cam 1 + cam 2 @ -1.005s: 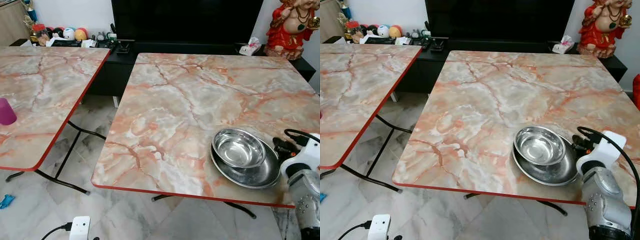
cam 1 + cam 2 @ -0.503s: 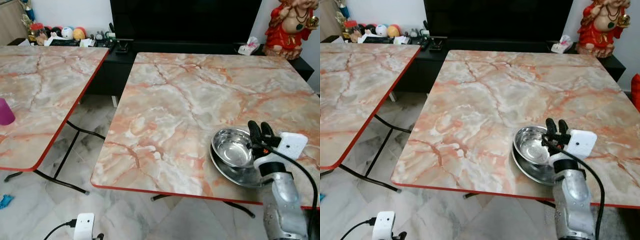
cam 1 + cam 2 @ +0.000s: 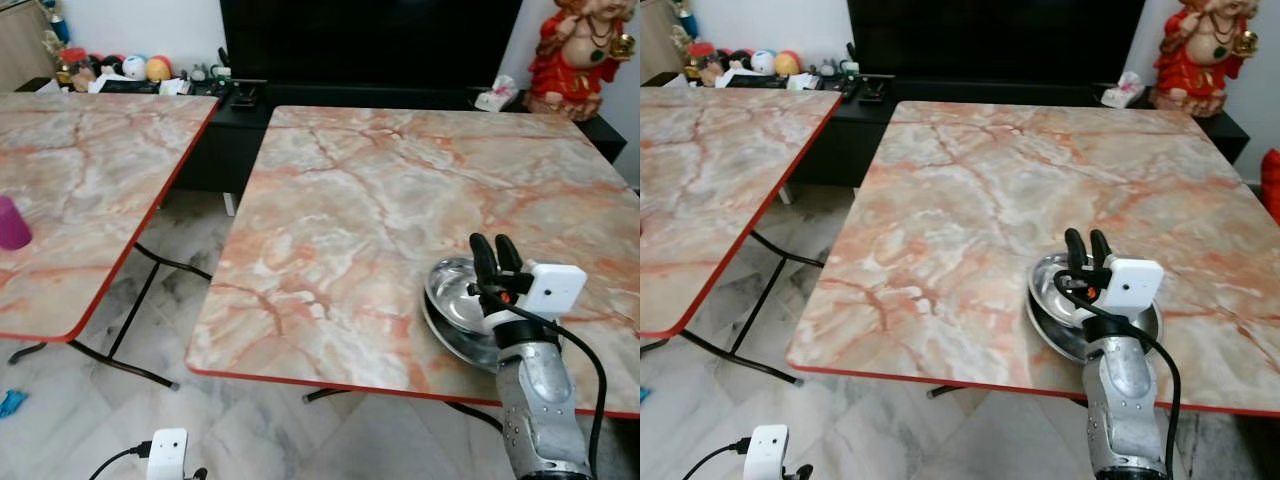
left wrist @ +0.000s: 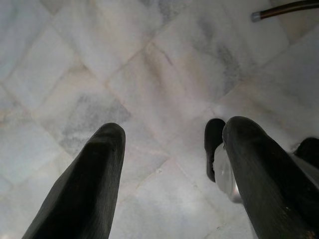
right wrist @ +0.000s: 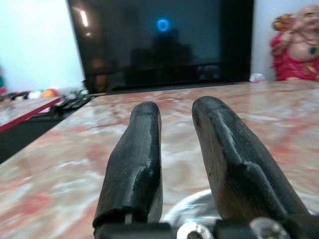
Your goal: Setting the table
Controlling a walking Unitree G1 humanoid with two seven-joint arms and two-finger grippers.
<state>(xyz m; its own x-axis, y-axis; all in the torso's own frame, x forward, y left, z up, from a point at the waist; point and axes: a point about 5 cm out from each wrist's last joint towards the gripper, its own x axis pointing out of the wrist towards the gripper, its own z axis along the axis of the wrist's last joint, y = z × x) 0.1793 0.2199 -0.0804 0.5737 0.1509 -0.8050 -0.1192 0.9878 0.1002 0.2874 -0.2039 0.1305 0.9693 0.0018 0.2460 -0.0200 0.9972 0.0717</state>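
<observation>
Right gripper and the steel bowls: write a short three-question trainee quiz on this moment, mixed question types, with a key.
1. True or false: the right gripper is above the stacked steel bowls.
2. Where does the purple cup stand? A) the table with the bowls B) the other table C) the floor
3. Fill in: the left gripper points down at the marble ____.

Key: 1 true; 2 B; 3 floor.

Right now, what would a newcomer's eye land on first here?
The right gripper, fingers close together, poised over the stacked steel bowls near the front right of the marble-patterned table. Then the red statue at the far right, behind the table.
</observation>
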